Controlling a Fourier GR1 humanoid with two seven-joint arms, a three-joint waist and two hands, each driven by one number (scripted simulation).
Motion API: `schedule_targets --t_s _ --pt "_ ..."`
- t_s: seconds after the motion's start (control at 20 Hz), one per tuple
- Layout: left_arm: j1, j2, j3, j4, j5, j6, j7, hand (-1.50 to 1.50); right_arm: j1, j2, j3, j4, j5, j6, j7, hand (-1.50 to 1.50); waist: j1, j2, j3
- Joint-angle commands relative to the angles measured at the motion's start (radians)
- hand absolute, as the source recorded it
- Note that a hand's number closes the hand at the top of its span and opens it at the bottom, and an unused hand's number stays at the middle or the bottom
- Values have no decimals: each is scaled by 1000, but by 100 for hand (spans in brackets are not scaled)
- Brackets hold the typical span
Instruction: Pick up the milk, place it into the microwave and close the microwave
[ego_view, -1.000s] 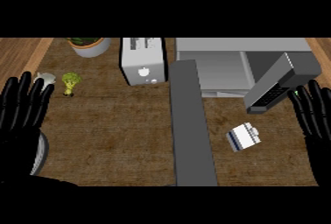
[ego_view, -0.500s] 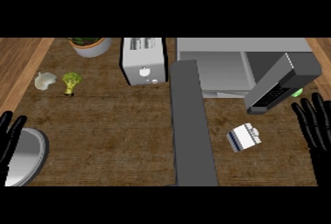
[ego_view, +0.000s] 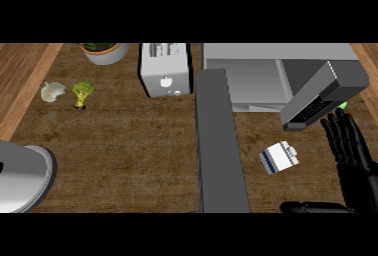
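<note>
I see my right hand (ego_view: 353, 159) open, fingers straight, holding nothing — just beside the milk (ego_view: 280, 157), microwave (ego_view: 273, 75) door open.

Left hand isn't in view. Right hand (ego_view: 353, 150) is cut by the right edge, forearm out of frame below. Plant pot (ego_view: 104, 51) is cut at the top, only its lower part and a few leaves show. Microwave (ego_view: 251, 80) top runs out at the upper edge; its open door (ego_view: 319, 95) hides part of the cavity. Grey round thing (ego_view: 26, 175) at lower left is cut by the edge, can't tell what it is. Milk (ego_view: 280, 157) label too small to read. Pale lump (ego_view: 52, 92) by the broccoli (ego_view: 82, 94): unclear.
</note>
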Motion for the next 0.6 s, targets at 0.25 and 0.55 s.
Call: schedule_targets --t_s 0.25,0.55 --pt "70 16 117 -61 136 -77 -2 -150 -57 18 -73 293 92 -87 -141 -150 3 1 0" --pt "121 -25 93 -126 156 -95 22 -150 -67 2 -102 538 112 -78 -302 -150 4 1 1"
